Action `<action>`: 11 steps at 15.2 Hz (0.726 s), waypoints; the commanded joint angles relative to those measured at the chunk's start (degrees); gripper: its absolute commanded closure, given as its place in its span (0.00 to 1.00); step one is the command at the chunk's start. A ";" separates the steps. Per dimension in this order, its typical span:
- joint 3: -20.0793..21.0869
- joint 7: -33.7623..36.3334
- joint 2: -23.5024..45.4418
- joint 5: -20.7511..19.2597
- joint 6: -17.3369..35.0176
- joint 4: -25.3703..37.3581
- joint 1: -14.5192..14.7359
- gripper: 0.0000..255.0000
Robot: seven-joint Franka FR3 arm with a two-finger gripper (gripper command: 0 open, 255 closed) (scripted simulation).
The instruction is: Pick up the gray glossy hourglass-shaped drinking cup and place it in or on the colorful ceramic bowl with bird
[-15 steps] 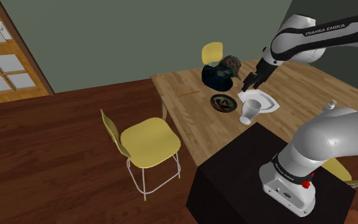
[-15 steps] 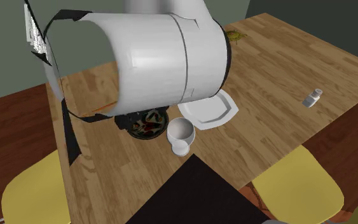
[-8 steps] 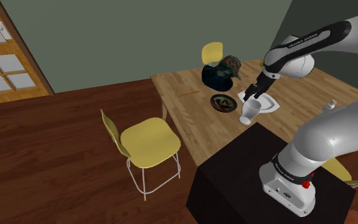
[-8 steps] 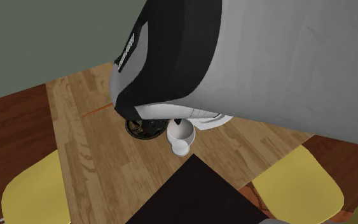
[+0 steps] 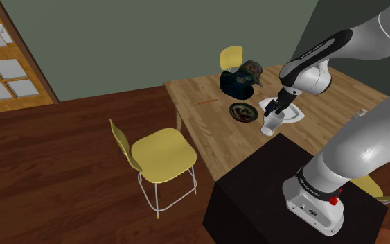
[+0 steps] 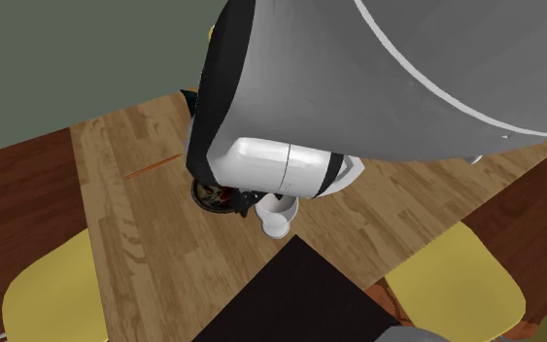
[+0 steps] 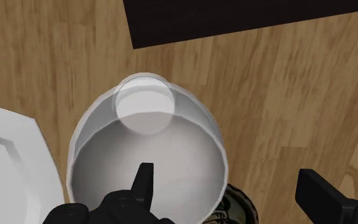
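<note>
On my shoulder view a door point(image 5: 6, 66) with pale panes stands at the far left, then a yellow chair point(image 5: 160, 154) on the dark wood floor point(image 5: 61, 180). The bench point(image 5: 204, 135) comes next. At its back edge sits a dark object point(image 5: 238, 82) I can't identify. The bowl point(image 5: 241, 111), dark and patterned inside, lies at that object's 6 o'clock.

The cup point(image 5: 270, 126) stands upright just beside the bowl, at its 4 o'clock, pale grey-white and waisted. The pincer point(image 5: 274, 112) is right over the cup's mouth. A white plate point(image 5: 291, 112) lies at the cup's 1 o'clock. A small shaker point(image 5: 360, 112) stands well apart at 3 o'clock. The black stand point(image 5: 255, 194) is at the cup's 6 o'clock.

The arm's dark band carries white lettering that I can't read here.

On the wrist view the pincer point(image 7: 228, 179) is spread wide. One finger dips inside the cup point(image 7: 145, 143) and the other hangs well outside its wall, so nothing is gripped. The plate point(image 7: 9, 162) and a sliver of the bowl point(image 7: 240, 205) flank the cup.
</note>
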 commanded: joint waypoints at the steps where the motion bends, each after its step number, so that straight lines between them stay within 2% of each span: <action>1: -1.24 -2.99 2.68 4.15 1.96 0.19 2.33 0.00; 2: -2.05 -5.53 4.64 7.76 3.18 0.36 4.14 0.00; 10: -1.87 -5.54 4.63 7.77 3.16 0.36 3.97 0.00; 11: -1.87 -5.54 4.63 7.77 3.16 0.36 3.97 1.00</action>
